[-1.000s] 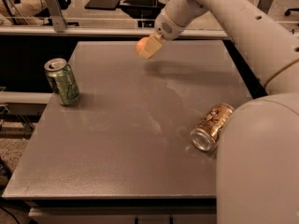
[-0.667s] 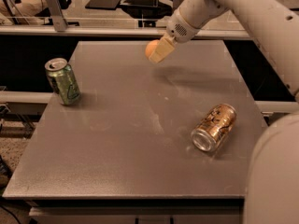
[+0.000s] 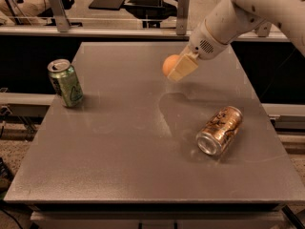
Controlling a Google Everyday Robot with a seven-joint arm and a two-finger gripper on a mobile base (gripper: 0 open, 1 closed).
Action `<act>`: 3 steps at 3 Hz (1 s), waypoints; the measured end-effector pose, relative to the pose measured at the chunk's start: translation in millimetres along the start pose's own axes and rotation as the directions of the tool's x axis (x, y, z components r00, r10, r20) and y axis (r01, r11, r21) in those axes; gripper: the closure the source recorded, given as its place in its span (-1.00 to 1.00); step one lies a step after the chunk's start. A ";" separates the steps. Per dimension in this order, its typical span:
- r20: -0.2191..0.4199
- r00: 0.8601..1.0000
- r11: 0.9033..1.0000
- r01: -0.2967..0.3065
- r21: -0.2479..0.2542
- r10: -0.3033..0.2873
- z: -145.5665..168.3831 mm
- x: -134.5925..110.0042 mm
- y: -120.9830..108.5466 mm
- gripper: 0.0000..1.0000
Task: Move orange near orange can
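The claw (image 3: 175,69) grips the orange (image 3: 168,64) in the air, beyond and left of the orange can (image 3: 220,130), which lies on its side. Held off the surface (image 3: 119,166), the fruit cannot roll. Bare room opens left of the orange can; its right side sits nearer the edge. A green can (image 3: 65,82) stands well left.

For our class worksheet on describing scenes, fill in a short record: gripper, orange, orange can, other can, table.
gripper: above the table's far middle, shut on the orange
orange: held off the surface
orange can: lying on its side, near right, apart from the orange
green can: upright, by the left edge
table: grey, flat top
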State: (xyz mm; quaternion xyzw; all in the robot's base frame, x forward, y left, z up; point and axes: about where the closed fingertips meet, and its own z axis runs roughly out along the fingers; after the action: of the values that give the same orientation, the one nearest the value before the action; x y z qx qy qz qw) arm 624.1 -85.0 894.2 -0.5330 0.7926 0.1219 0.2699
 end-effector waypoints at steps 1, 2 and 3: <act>-0.002 1.000 1.000 -0.013 -0.003 0.013 -15.4 24.0 20.4 1.00; -0.013 1.000 1.000 -0.020 -0.005 0.020 -24.4 37.9 33.7 1.00; -0.125 0.992 0.999 -0.022 0.023 0.025 -36.1 49.6 55.8 1.00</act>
State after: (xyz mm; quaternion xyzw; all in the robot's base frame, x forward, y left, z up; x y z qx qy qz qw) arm 548.3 -118.6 891.0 -0.5273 0.8155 0.0828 0.2238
